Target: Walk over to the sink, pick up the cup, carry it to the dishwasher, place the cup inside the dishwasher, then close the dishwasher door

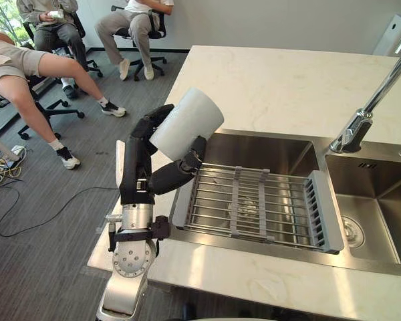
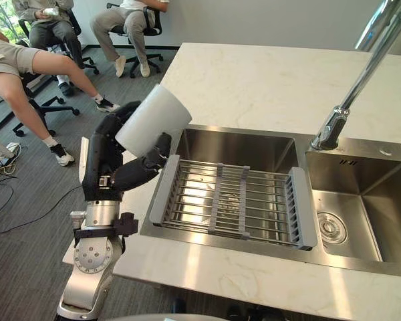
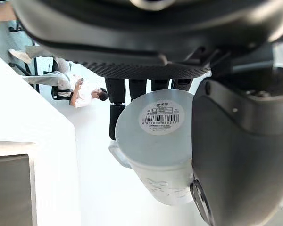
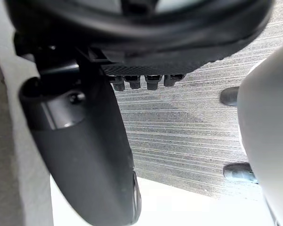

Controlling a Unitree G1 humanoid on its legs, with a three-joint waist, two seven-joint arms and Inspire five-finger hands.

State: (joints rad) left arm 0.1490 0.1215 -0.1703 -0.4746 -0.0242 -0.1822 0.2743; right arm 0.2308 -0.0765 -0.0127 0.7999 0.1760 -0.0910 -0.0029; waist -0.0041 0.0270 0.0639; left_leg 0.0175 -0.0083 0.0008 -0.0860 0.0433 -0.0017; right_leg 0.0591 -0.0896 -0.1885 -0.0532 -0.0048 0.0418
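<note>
left robot hand curled round tilted cup; above left rim of sink, beside rack; right robot hand relaxed, empty

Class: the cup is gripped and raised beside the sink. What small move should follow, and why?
Probably draw the left hand back from the sink without loosening it: its fingers are curled round the cup, which hangs clear of the drying rack, so carrying seems next.
</note>
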